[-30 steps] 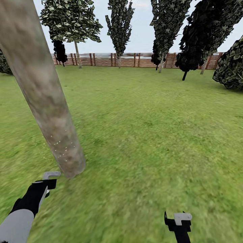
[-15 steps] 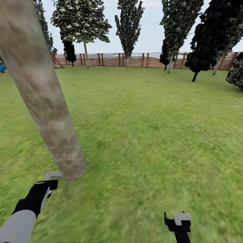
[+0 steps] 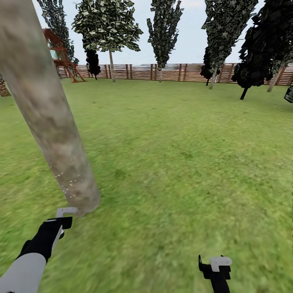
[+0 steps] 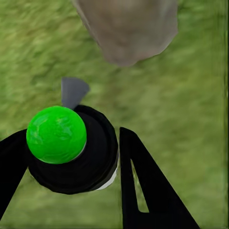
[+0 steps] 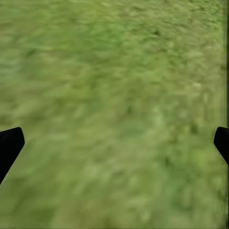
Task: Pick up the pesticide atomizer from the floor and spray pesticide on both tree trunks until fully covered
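A thick, blotchy grey-brown tree trunk [image 3: 49, 118] leans across the left of the head view, with fine white specks of pesticide [image 3: 71, 185] low on its bark. My left gripper [image 3: 63, 215] hovers just in front of the trunk's base [image 4: 129, 28]. It is shut on the pesticide atomizer [image 4: 71, 152], a small black bottle whose round top shows bright green here. My right gripper [image 3: 215, 264] hangs open over bare grass at the lower right, its fingertips [image 5: 9, 145] wide apart. A second broad-crowned tree [image 3: 108, 28] stands far back by the fence.
Green lawn [image 3: 183, 154] stretches ahead to a reddish-brown slat fence [image 3: 175, 72]. Narrow dark cypress-like trees [image 3: 165, 28] line the fence, and darker ones stand at the far right. A red-brown playhouse [image 3: 59, 53] stands at the far left.
The view has swung left: fence and far trees slid right, and the playhouse came into sight. Both grippers hold the same pose, the left still by the trunk's base.
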### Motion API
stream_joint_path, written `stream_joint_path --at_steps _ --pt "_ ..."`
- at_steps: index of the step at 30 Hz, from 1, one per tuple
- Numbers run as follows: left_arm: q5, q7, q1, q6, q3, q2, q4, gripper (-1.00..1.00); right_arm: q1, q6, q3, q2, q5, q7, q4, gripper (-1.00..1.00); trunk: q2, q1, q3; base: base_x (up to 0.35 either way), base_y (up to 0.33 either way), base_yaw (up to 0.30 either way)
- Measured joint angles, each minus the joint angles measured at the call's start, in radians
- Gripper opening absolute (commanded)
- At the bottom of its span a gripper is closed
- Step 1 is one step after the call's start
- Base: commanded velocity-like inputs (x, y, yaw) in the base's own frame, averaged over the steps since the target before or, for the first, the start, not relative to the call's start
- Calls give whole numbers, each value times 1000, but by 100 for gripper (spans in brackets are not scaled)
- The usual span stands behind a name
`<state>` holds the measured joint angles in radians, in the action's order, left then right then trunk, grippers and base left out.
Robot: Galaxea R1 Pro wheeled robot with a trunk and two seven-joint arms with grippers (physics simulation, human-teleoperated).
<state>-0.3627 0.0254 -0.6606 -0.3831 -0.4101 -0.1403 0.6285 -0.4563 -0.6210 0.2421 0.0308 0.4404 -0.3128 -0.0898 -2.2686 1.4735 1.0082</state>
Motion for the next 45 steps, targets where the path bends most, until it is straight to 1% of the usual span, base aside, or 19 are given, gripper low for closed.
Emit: stream_joint_path --at_steps 12,20,30,37,40,45 --pt "-1 -1 0 0 -2 3 1 -100 0 0 0 0 0 0 -1 100 0 0 0 72 -276 0" --pt "-1 -1 0 -2 -2 3 2 -100 0 0 0 0 0 1 0 100 0 0 0 50 -272 237" --pt "0 -1 0 -2 -3 3 2 -100 0 0 0 0 0 1 0 100 0 0 0 215 -213 265" --pt "1 -1 0 -2 -2 3 1 -100 0 0 0 0 0 2 -1 100 0 0 0 236 -195 22" --pt "16 0 0 -1 -2 3 1 -100 0 0 0 0 0 1 0 100 0 0 0 224 -200 0" --pt "20 -1 0 -1 -2 3 1 -100 0 0 0 -1 0 2 -1 100 0 0 0 187 -219 23"
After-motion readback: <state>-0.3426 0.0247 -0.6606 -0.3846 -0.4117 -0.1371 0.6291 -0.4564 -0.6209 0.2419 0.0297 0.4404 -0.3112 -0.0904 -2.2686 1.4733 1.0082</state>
